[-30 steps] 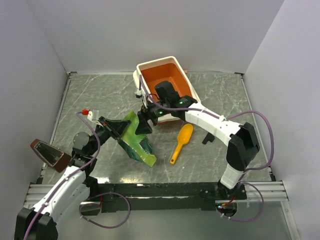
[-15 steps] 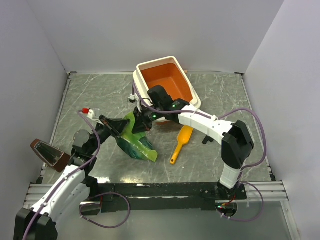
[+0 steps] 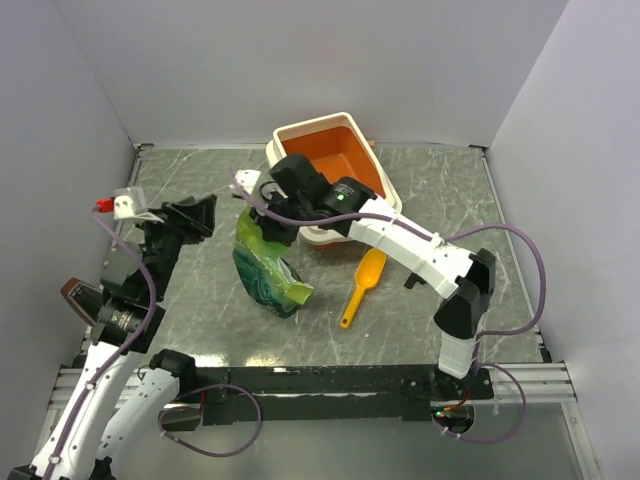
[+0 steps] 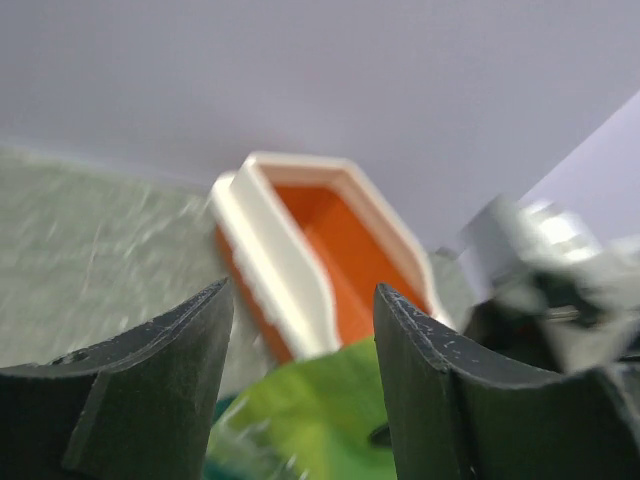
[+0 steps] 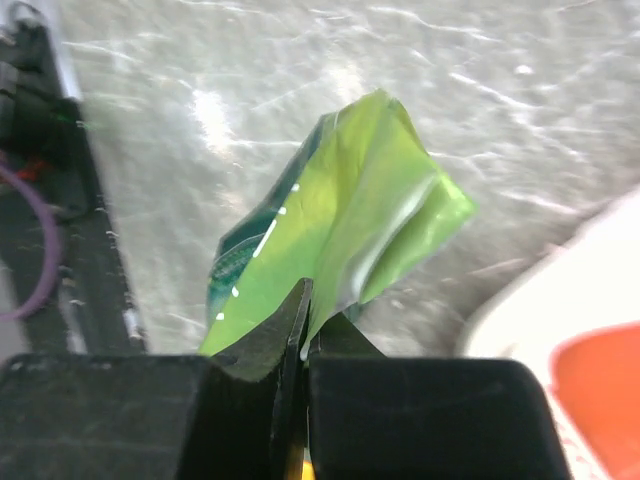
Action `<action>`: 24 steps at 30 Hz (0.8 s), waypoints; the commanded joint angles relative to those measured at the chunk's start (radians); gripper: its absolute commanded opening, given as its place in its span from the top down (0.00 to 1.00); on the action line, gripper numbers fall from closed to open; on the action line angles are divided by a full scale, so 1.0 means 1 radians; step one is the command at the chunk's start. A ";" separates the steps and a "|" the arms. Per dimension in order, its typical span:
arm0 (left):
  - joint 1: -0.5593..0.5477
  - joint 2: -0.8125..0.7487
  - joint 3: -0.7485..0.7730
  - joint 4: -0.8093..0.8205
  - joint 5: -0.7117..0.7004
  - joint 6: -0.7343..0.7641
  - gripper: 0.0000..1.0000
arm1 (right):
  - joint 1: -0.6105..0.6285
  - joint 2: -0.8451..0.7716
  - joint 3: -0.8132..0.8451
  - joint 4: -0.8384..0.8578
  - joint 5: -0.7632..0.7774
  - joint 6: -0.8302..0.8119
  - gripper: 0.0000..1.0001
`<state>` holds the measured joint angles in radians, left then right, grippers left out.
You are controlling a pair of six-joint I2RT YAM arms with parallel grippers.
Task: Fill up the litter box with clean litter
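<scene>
Two arms as seen from overhead. The left arm [image 3: 110, 370] and the right arm [image 3: 420, 250] are built alike, with white shell segments joined by black joint housings, and a thin purple cable [image 3: 543, 285] runs in loose loops along each. A small green light [image 3: 340, 197] glows on the right arm's black wrist housing, and a white fitting [image 3: 128, 204] with a red tip stands out from the left arm's wrist. The left tool [image 4: 305, 380] and the right tool [image 5: 305, 300] each end in two matte black fingers [image 4: 140, 390], their faces flecked with pale scuffs.
</scene>
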<state>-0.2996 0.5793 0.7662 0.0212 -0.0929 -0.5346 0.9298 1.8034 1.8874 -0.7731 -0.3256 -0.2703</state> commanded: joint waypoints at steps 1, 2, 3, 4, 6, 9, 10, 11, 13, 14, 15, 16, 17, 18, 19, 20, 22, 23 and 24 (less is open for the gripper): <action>-0.001 -0.025 -0.034 -0.211 -0.048 0.005 0.37 | 0.093 0.048 0.238 -0.084 0.249 -0.135 1.00; -0.001 -0.038 -0.042 -0.219 -0.047 0.005 0.37 | 0.110 0.063 0.272 -0.092 0.287 -0.145 1.00; -0.001 -0.048 -0.048 -0.224 -0.050 0.011 0.37 | 0.130 0.076 0.306 -0.098 0.346 -0.161 1.00; -0.001 -0.059 -0.047 -0.234 -0.051 0.015 0.37 | 0.150 0.094 0.337 -0.106 0.391 -0.176 1.00; -0.001 -0.071 -0.039 -0.260 -0.074 0.018 0.37 | 0.181 0.134 0.409 -0.124 0.442 -0.199 1.00; -0.001 -0.090 -0.034 -0.283 -0.097 0.022 0.35 | 0.208 0.188 0.498 -0.143 0.462 -0.222 1.00; -0.001 -0.094 -0.031 -0.290 -0.100 0.025 0.34 | 0.216 0.200 0.512 -0.143 0.474 -0.237 1.00; 0.001 -0.098 -0.030 -0.294 -0.100 0.030 0.34 | 0.224 0.211 0.518 -0.134 0.499 -0.256 1.00; -0.001 -0.105 -0.034 -0.296 -0.099 0.036 0.33 | 0.236 0.224 0.526 -0.109 0.534 -0.289 1.00; -0.001 -0.108 -0.036 -0.293 -0.093 0.038 0.33 | 0.239 0.229 0.535 -0.103 0.545 -0.308 1.00; -0.001 -0.110 -0.041 -0.288 -0.084 0.039 0.32 | 0.241 0.229 0.539 -0.088 0.562 -0.325 1.00; -0.001 -0.110 -0.044 -0.288 -0.073 0.041 0.32 | 0.242 0.229 0.536 -0.072 0.585 -0.348 1.00; -0.001 -0.110 -0.047 -0.284 -0.065 0.041 0.32 | 0.244 0.226 0.532 -0.060 0.602 -0.366 1.00; -0.001 -0.111 -0.047 -0.282 -0.056 0.041 0.32 | 0.241 0.218 0.521 -0.043 0.621 -0.385 1.00; -0.001 -0.110 -0.047 -0.282 -0.050 0.041 0.32 | 0.242 0.211 0.510 -0.026 0.635 -0.400 1.00; -0.001 -0.110 -0.047 -0.283 -0.044 0.042 0.32 | 0.242 0.202 0.500 -0.009 0.646 -0.409 1.00; -0.001 -0.110 -0.048 -0.279 -0.038 0.047 0.32 | 0.238 0.179 0.484 0.023 0.646 -0.420 1.00; -0.001 -0.111 -0.051 -0.280 -0.039 0.048 0.32 | 0.234 0.171 0.484 0.032 0.643 -0.426 1.00; -0.001 -0.111 -0.051 -0.279 -0.044 0.048 0.32 | 0.231 0.168 0.490 0.035 0.645 -0.434 1.00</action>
<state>-0.2977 0.4751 0.7071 -0.2935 -0.1741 -0.5121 1.1645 2.0613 2.3356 -0.9741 0.2264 -0.6128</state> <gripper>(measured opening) 0.679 0.009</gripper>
